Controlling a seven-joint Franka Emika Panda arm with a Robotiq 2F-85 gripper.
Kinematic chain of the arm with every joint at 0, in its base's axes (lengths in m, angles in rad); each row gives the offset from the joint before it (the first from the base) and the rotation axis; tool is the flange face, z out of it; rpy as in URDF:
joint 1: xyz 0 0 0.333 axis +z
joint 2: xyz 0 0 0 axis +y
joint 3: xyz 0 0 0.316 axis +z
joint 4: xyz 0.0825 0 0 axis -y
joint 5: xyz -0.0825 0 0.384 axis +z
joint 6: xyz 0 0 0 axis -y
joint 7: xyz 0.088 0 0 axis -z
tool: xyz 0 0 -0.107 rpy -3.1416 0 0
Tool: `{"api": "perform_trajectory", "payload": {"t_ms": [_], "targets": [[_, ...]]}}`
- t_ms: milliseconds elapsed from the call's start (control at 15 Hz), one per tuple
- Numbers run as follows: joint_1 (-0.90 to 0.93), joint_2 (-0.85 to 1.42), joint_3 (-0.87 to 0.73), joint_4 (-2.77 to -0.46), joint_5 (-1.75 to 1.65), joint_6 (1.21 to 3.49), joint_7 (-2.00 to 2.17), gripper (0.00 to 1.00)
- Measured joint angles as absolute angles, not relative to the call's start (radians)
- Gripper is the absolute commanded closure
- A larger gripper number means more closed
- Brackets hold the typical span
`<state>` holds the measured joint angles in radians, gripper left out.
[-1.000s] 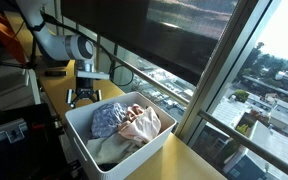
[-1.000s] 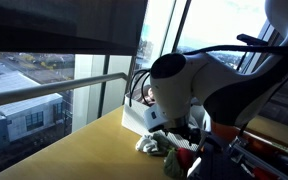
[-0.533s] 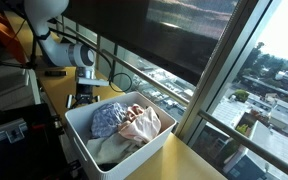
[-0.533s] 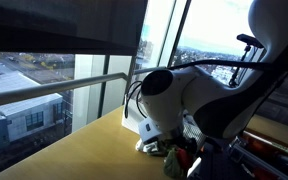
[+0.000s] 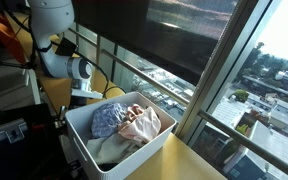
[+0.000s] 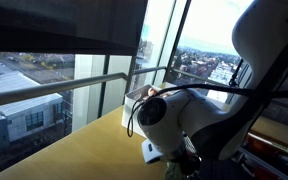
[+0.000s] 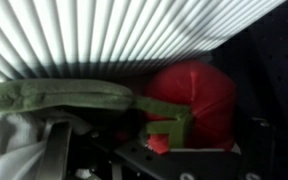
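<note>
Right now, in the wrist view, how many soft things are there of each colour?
green soft piece: 1
red soft piece: 1
white cloth: 1
Total: 3

Bin [image 5: 80, 143] was white; speckled cloth [image 5: 106, 118] blue & pale; plain cloth [image 5: 144, 126] peach; soft lump [image 7: 199, 90] red w/ green strip [image 7: 59, 95]; ribbed surface [image 7: 114, 35] striped white/grey; tabletop [image 5: 199, 165] yellowish.
</note>
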<state>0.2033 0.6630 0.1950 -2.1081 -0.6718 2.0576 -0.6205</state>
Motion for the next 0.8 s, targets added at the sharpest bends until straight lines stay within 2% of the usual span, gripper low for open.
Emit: {"api": "perform_trajectory", "payload": {"t_ms": [533,600,800], "targets": [[0.184,0.612,0.209,-2.069,-0.468,2.005,-0.597,0.99],[0.184,0.578,0.223,-2.070,-0.425,1.996,-0.588,0.95],[0.186,0.438,0.265,-2.087,-0.324,1.992,-0.549,0.96]]}}
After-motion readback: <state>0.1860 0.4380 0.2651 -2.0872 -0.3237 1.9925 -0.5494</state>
